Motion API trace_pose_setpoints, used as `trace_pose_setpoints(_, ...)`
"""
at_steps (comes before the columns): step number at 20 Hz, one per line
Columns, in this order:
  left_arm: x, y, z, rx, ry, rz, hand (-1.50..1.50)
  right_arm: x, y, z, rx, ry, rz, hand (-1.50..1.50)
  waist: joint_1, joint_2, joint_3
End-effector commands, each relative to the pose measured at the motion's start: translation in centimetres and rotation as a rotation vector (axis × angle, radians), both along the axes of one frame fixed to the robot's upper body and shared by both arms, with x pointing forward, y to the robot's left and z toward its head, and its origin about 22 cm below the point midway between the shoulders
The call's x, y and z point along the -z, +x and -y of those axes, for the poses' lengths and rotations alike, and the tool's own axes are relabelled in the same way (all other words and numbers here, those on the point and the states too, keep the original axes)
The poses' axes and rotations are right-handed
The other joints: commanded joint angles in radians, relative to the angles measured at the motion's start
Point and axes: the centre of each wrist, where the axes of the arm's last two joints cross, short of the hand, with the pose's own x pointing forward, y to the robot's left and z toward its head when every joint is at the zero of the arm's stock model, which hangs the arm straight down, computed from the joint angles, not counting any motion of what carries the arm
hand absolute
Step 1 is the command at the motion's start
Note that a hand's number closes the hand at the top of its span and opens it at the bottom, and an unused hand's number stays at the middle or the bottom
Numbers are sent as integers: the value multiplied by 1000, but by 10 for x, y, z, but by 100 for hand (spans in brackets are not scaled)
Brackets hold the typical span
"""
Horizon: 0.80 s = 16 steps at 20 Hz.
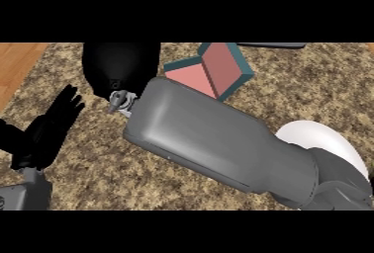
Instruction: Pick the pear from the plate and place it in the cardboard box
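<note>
My right forearm (211,143) crosses the view from lower right to upper left and fills its middle. My right hand (120,66) shows as a black mass at the top, just left of the box (223,69); what it holds, if anything, is hidden. The box is teal outside and pink inside, lies open, and is partly covered by the forearm. A white plate (329,143) peeks out at the right behind the forearm, and its visible part is bare. No pear shows anywhere. My left hand (51,123) rests open at the left, fingers up.
The counter top (292,94) is brown and speckled. A wooden strip (18,64) borders it at the upper left. A dark grey object (272,45) pokes in at the top edge, right of the box.
</note>
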Motion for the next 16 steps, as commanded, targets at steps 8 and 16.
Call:
trace_pose_setpoints(8,2,-17,-10,-61,13,4,0,-37,21,-7,288,66,31,150,-46,0,2)
trace_pose_setpoints(16,-9,-25,-19,-73,-11,-5,0,-1,57,25,241,53,40,150,-66,1,4)
